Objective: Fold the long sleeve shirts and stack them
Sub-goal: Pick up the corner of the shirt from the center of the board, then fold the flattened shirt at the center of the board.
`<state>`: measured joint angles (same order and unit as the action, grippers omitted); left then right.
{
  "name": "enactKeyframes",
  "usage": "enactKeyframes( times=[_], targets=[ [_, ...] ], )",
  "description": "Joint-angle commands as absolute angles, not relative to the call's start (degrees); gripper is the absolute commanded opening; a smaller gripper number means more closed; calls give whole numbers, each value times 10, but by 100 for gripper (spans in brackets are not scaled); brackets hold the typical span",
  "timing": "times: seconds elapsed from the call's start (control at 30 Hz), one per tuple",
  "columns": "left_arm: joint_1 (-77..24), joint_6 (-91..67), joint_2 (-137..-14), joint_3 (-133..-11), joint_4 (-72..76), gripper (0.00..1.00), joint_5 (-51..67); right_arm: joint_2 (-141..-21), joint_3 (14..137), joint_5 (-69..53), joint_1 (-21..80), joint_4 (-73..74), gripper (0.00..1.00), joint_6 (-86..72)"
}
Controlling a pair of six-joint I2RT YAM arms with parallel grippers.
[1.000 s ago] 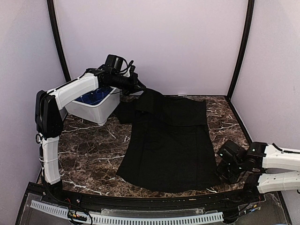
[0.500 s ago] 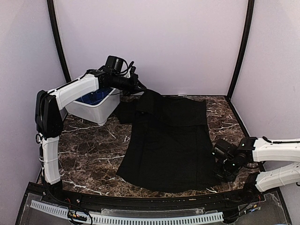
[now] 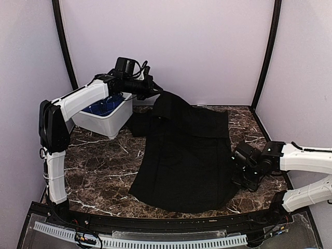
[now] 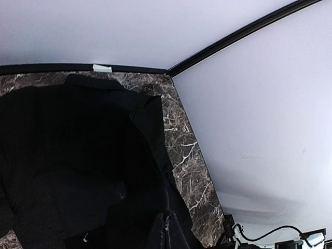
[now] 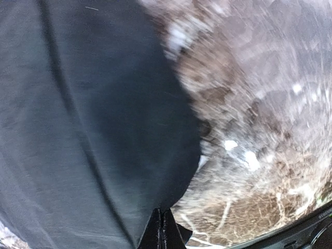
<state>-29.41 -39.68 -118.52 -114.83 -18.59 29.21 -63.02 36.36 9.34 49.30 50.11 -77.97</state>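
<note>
Two pincers, two shirts and one tub are what you have to count. At the far left corner of the desk [image 3: 98, 166] stands the single white tub [image 3: 106, 125], and a dark blue shirt [image 3: 101, 110] lies bunched inside it. Just right of the tub, near the far edge, your left pincer [image 3: 154, 93] is closed tight on the far-left shoulder of the one black shirt [image 3: 187, 150] and holds that corner up in a peak off the desk. The rest of the shirt lies spread flat across the middle of the desk, with its hem toward the near edge and a dark flap reaching toward the tub. Toward the right edge, your right pincer [image 3: 236, 167] sits low at the shirt's right side, close to the hem. In its wrist view the fingers are pressed together with their tips at the cloth's edge. You cannot tell from these views whether any cloth is nipped between them.
</note>
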Motion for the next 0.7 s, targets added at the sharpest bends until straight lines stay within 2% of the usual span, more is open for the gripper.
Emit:
enactKeyframes(
  times=[0.0, 0.23, 0.37, 0.67],
  targets=[
    [-282, -397, -1165, -1207, -148, 0, 283, -650, 412, 142, 515, 494, 0, -717],
    [-250, -380, -1179, -1264, -187, 0, 267, -748, 492, 127, 572, 419, 0, -614],
    [-233, -365, -1179, -1274, -210, 0, 259, -821, 527, 73, 598, 355, 0, -553],
    [-213, -333, -1185, -1273, -233, 0, 246, -887, 511, -36, 623, 274, 0, -504]
  ],
)
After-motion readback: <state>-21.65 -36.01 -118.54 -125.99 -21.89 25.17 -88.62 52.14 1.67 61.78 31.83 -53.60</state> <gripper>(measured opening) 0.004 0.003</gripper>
